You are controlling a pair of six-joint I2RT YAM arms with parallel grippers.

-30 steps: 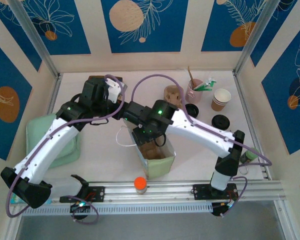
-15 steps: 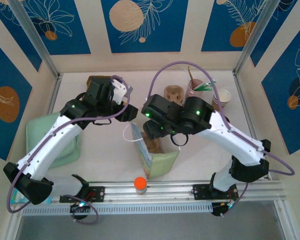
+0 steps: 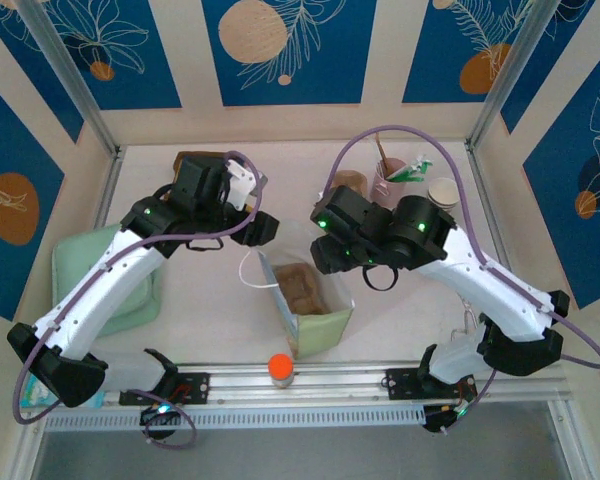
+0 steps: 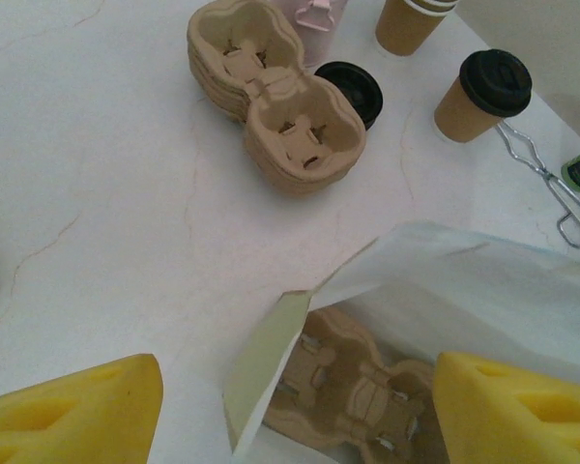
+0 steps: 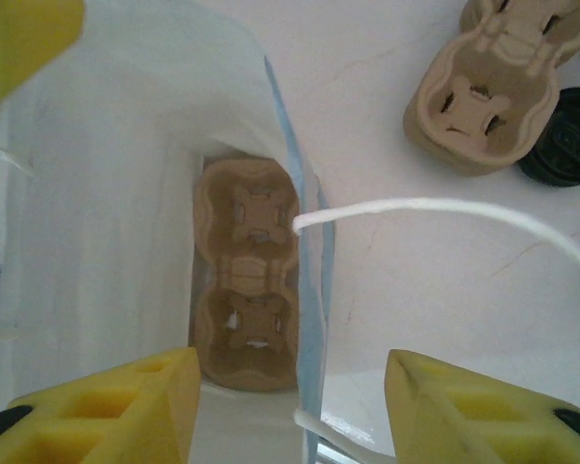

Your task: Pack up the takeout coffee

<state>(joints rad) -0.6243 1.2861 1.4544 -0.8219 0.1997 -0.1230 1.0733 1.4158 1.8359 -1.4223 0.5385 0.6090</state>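
Pale green paper bag [image 3: 325, 325]: upright, mouth open, centre of white marbled surface [image 3: 200, 290], near edge.
Brown moulded-pulp two-cup carrier [image 5: 246, 271]: flat on bag floor.
Left jaws: wide apart, gripping nothing; bag's open corner between yellow foam fingers [image 4: 72, 416].
Right jaws: wide apart, gripping nothing, above bag's right wall.
White cord handle [image 5: 445, 208]: loops off that wall.
Stack of spare pulp carriers [image 4: 275, 97], black lid [image 4: 353, 89], lidded brown paper coffee cup [image 4: 478, 97]: on surface, far right of bag.
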